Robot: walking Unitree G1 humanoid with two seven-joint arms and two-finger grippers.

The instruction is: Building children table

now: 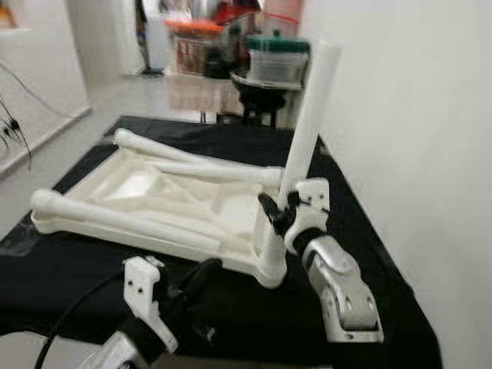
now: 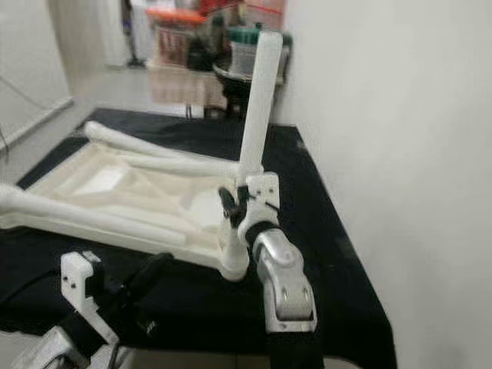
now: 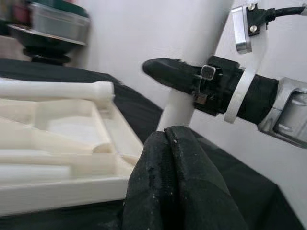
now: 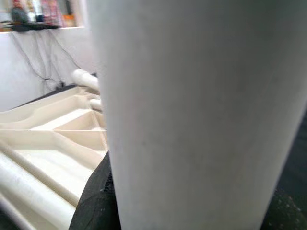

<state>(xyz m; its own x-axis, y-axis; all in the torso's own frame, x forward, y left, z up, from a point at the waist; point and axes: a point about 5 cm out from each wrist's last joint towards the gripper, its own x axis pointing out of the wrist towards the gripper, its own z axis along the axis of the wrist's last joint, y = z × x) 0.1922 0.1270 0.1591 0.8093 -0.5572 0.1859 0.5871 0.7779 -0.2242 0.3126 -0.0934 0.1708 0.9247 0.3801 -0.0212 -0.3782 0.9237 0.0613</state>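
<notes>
Black cloth (image 1: 369, 231) covers the work surface, where the white tabletop (image 1: 154, 192) lies upside down. Toward the left, three legs (image 1: 115, 215) lie flat across it, seemingly unmounted. The left gripper (image 1: 192, 284) hovers near its front edge, fingers together and empty. At the right corner, the right gripper (image 1: 280, 209) clamps the upright leg (image 1: 311, 108), which seems seated in its socket.

Two silver metal forearms, each ending in a white bracket studded with small dark screws and long black fingers. On the right gripper (image 1: 280, 209), a rounded silver wrist link with two round holes and a pale band around its black collar. On the left gripper (image 1: 201, 278), matte, scuffed fingers and a black cable.
</notes>
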